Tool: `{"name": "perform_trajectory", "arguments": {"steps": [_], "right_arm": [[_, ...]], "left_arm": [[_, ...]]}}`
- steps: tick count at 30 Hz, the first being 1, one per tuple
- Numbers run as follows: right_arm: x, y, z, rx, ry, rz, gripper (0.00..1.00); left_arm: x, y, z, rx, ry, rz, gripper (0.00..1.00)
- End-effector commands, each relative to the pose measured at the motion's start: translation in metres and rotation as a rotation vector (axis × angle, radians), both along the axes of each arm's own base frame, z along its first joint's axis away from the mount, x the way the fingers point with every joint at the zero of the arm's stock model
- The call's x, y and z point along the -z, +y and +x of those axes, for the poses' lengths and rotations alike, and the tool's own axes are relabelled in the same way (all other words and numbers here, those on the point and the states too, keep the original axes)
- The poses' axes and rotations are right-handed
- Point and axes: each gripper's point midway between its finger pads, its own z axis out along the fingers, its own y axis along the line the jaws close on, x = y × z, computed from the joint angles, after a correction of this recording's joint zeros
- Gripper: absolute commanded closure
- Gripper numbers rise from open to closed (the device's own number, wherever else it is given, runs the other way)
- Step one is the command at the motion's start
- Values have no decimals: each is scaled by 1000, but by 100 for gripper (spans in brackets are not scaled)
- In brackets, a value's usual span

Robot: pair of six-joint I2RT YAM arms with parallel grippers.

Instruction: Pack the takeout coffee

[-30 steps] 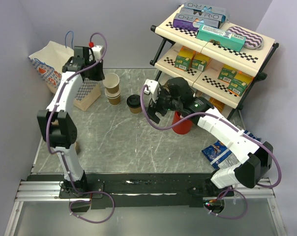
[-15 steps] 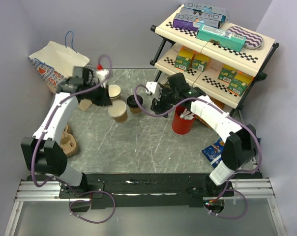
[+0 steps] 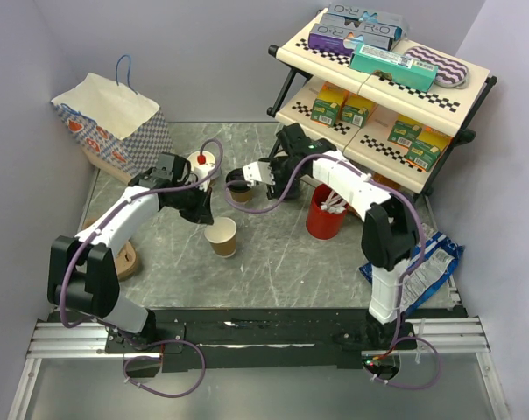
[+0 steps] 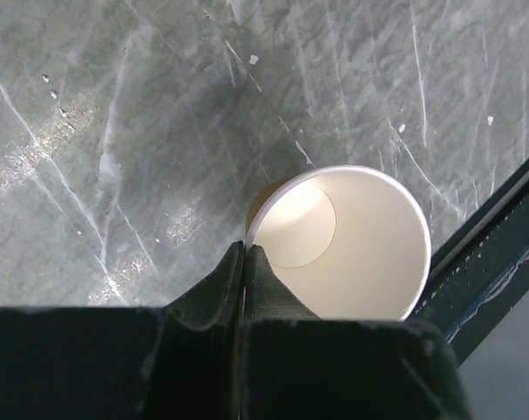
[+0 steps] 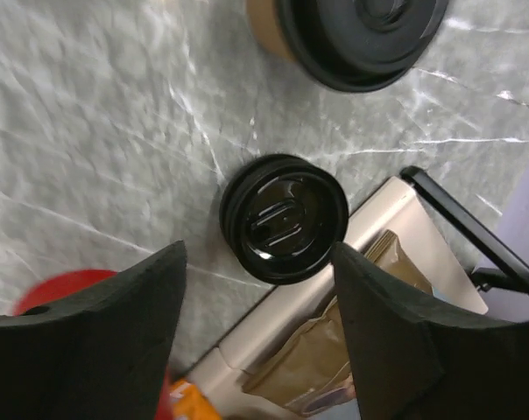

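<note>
Left gripper [image 4: 244, 261]: it is pinched onto the near rim of the lidless cup [image 4: 352, 245], with only the paper wall between the fingers. The cup stands upright on the table [image 3: 282, 254].
Right gripper [image 5: 257, 252]: its fingers are spread wide and hold nothing. It hangs straight above a black lid [image 5: 285, 217].
Under that lid: no cup sits beneath it.
Takeout coffee: one lidded cup [image 5: 361, 26] stands just beyond the centred lid, and both are close to the shelf frame [image 5: 457, 229].
Step in hand: probably the right arm's pick-up of the centred item.
Doing it well: lower straight down and stay centred. Close on the lid itself, because it lies loose, not fitted on a cup.
Watch: keep the far finger off the neighbouring lidded cup and off the shelf frame.
Left side: open the fingers gently and lift away vertically, or the light lidless cup may tip.
Destination: likely the lidless cup at the left gripper.
</note>
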Motion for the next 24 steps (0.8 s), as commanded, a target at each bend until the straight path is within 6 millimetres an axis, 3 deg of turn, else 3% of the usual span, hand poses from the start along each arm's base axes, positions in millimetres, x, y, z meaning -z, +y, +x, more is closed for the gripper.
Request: {"name": "perform_trajectory", "arguments": {"steps": [1, 9, 15, 19, 24], "right_arm": [[5, -10, 12, -121, -65, -147, 30], [33, -24, 20, -138, -36, -275, 35], [43, -29, 26, -131, -16, -319, 39], [48, -32, 31, -129, -11, -353, 44], [56, -37, 31, -130, 17, -384, 50]], "left_arm": [[-11, -6, 15, -38, -86, -34, 96], [-7, -3, 16, -60, -106, -29, 89], [4, -2, 13, -55, -73, -16, 76], [1, -1, 15, -65, -82, -13, 67], [-9, -1, 22, -77, -107, -8, 63]]}}
